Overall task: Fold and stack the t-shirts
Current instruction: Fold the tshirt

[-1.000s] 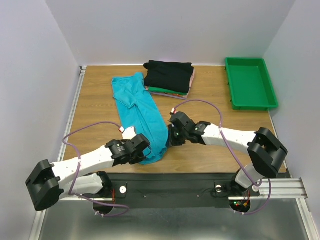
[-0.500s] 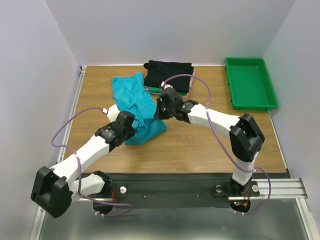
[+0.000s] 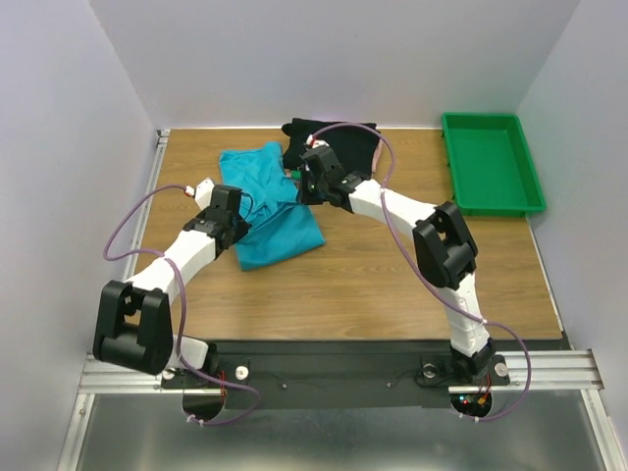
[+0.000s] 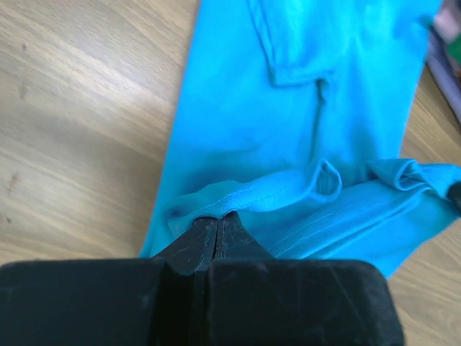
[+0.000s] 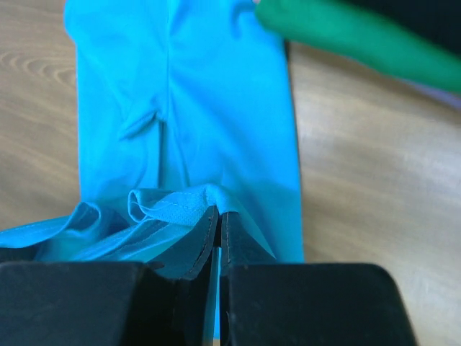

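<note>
Left end effector and right end effector each pinch a bunched edge of the teal t-shirt. The shirt lies on the tabletop, left of centre, just beside the black-topped folded stack.

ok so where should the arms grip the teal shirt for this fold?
The near hem, one corner per gripper, approached from the near side. The teal shirt lies as a long narrow strip running front to back, so pinching both hem corners carries its full width over. Left gripper and right gripper are each shut on that hem.
</note>
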You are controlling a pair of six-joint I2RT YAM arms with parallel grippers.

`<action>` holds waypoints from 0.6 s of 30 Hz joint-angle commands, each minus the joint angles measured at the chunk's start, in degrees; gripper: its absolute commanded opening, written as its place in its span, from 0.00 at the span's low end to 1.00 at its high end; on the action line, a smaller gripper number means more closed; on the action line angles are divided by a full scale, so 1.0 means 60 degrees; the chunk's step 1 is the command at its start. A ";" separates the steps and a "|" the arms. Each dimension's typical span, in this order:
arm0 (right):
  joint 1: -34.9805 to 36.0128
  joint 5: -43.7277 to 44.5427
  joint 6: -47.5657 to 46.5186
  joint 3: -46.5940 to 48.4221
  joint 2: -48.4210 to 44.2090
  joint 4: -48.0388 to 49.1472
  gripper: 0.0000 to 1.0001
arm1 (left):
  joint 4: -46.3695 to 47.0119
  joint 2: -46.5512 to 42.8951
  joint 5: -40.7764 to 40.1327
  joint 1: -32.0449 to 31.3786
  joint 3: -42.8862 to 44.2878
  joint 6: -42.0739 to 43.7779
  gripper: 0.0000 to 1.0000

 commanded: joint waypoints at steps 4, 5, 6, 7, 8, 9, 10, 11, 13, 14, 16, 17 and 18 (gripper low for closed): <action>-0.0179 -0.0144 -0.0694 0.1565 0.0885 0.0299 0.00 | 0.0947 0.1257 0.0464 0.0634 0.0969 0.0665 0.00; -0.0193 -0.0188 -0.0737 0.1798 0.1017 0.0299 0.00 | 0.0802 0.1709 0.0653 0.0780 0.1275 0.0680 0.00; -0.0208 -0.0334 -0.0868 0.1946 0.1250 0.0299 0.00 | 0.0786 0.1887 0.0640 0.0825 0.1350 0.0564 0.00; -0.0222 -0.0393 -0.0899 0.2063 0.1383 0.0299 0.00 | 0.0830 0.2063 0.0698 0.0884 0.1409 0.0549 0.00; -0.0208 -0.0408 -0.0899 0.2166 0.1486 0.0299 0.01 | 0.0888 0.2210 0.0931 0.0928 0.1540 0.0534 0.00; -0.0237 -0.0423 -0.0943 0.2370 0.1574 0.0299 0.02 | 0.0889 0.2487 0.1020 0.1044 0.1628 0.0534 0.00; -0.0237 -0.0336 -0.0958 0.2445 0.1734 0.0284 0.03 | 0.0903 0.2620 0.1166 0.1089 0.1847 0.0665 0.00; -0.0266 -0.0277 -0.0943 0.2532 0.1794 0.0284 0.07 | 0.0802 0.2854 0.1298 0.1118 0.2008 0.0666 0.00; -0.0310 -0.0160 -0.1002 0.2767 0.1897 0.0284 0.13 | 0.0408 0.3016 0.1241 0.1206 0.2476 0.0709 0.25; -0.0354 -0.0174 -0.0958 0.2782 0.1868 0.0284 0.24 | 0.0246 0.3061 0.1168 0.1221 0.2609 0.0724 0.38; -0.0398 -0.0319 -0.0987 0.2695 0.1737 0.0284 0.38 | -0.0003 0.2930 0.1022 0.1236 0.2902 0.0768 0.96; -0.0398 -0.0378 -0.1016 0.2622 0.1605 0.0284 0.45 | -0.0005 0.2828 0.1021 0.1236 0.2947 0.0812 0.99; -0.0398 -0.0480 -0.1060 0.2520 0.1343 0.0284 0.52 | -0.0063 0.2580 0.1006 0.1236 0.2977 0.0870 0.98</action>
